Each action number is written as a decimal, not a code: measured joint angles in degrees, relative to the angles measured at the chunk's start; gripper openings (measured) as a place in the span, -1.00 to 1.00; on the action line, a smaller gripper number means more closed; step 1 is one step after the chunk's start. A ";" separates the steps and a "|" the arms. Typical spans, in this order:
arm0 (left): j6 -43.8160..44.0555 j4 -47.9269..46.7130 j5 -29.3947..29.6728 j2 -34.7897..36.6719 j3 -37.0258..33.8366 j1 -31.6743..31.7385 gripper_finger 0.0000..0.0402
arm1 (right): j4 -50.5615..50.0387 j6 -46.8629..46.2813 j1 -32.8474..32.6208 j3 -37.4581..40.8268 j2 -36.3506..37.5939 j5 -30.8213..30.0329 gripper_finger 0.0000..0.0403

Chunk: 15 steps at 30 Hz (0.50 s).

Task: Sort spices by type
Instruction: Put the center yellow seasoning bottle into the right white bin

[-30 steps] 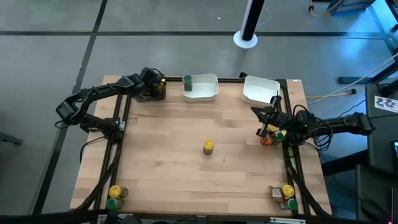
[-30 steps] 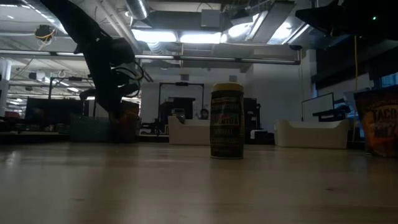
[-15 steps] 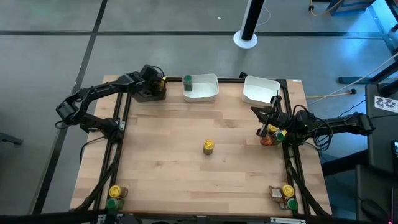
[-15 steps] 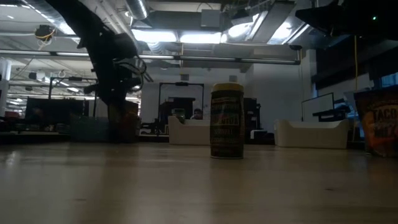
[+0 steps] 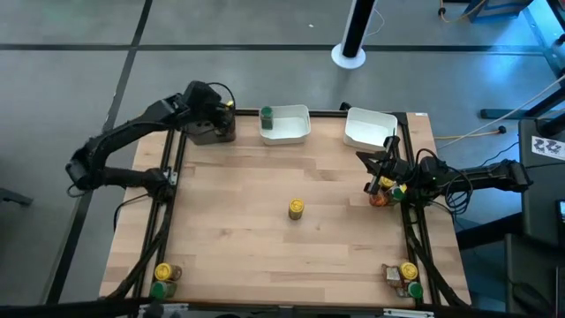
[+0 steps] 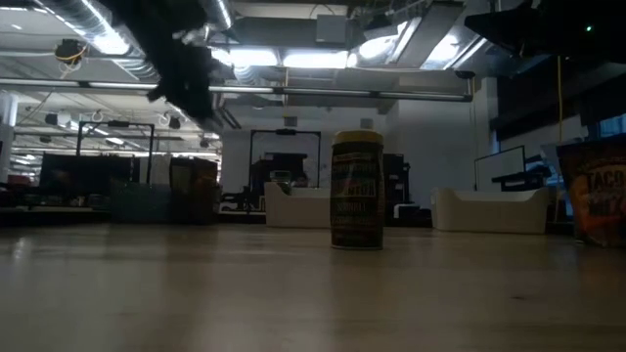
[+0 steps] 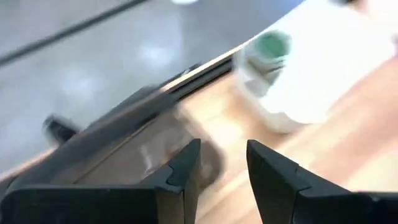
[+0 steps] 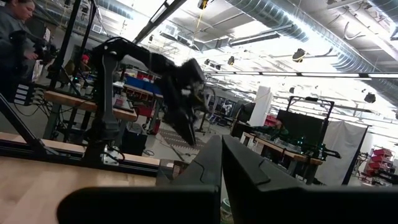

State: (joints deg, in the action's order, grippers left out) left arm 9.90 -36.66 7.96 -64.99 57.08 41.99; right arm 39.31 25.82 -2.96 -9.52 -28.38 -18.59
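Your left pincer hangs narrowly parted and empty above the dark tray, a brown jar inside. Lift clear, then approach the yellow-lidded cylindrical spice jar mid-counter from directly above. Your right pincer rests closed at the counter's right edge.

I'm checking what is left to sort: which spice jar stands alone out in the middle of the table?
The yellow-lidded jar, upright by itself at the table's centre. The other jars sit at the edges, corners or in a tray.

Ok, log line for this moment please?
left pincer: open, empty, above dark tray | right pincer: shut, right edge | yellow-lidded jar: table centre
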 joint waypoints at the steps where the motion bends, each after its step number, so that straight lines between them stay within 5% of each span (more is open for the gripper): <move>1: -0.57 0.81 -0.04 1.18 0.00 -1.30 -0.43 | 0.01 0.00 0.00 0.00 0.00 0.00 -0.93; 7: -6.60 11.57 0.00 5.83 -1.30 -11.92 -0.43 | -0.35 -1.06 0.00 0.00 -0.35 0.00 -0.93; 15: -17.41 28.29 -0.61 5.58 -6.89 -24.24 -0.43 | -3.88 -4.82 0.00 -6.30 -10.09 0.12 -0.93</move>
State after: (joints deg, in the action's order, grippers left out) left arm -7.51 -8.37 7.35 -59.42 50.18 17.75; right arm 35.43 21.00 -2.96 -15.82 -38.47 -18.47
